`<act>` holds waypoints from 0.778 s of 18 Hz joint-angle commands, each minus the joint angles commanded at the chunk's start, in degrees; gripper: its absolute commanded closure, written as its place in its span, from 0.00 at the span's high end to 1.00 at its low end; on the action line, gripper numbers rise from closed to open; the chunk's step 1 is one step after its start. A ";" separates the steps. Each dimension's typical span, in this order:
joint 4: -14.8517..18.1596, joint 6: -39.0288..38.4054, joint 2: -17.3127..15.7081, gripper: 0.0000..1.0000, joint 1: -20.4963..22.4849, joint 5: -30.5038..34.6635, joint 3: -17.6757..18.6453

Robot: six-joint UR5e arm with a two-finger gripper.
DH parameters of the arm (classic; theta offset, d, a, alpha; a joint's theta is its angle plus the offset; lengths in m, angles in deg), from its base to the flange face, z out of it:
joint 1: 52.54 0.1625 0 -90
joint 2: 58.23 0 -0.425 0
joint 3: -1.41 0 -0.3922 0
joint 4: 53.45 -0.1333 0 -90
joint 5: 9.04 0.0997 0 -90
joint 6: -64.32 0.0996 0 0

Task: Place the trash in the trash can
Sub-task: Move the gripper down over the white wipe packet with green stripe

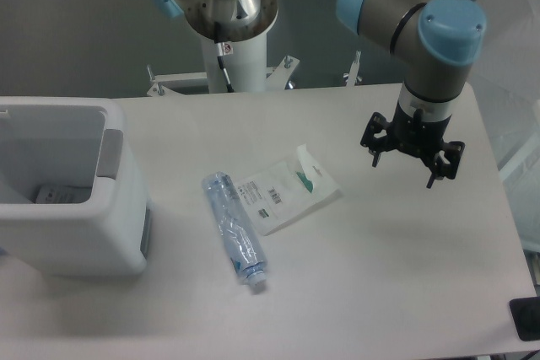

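A pale grey tabletop [380,284] fills the view before a dark grey wall, and at its left edge stands the white trash can [72,242], its grey side panel facing the middle and some pale item lying half hidden inside. Near the tabletop's centre lie the clear bluish bottle [234,229], white cap toward the front edge, and, touching it, the flat white packet [287,191] with barcode and green mark. Above the right side hangs the gripper [412,158], fingers spread and empty.

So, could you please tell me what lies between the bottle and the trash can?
In the camera view, only bare table separates the bottle from the trash can.
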 joint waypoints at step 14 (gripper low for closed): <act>-11.59 -14.59 -1.84 1.00 -7.20 0.09 12.11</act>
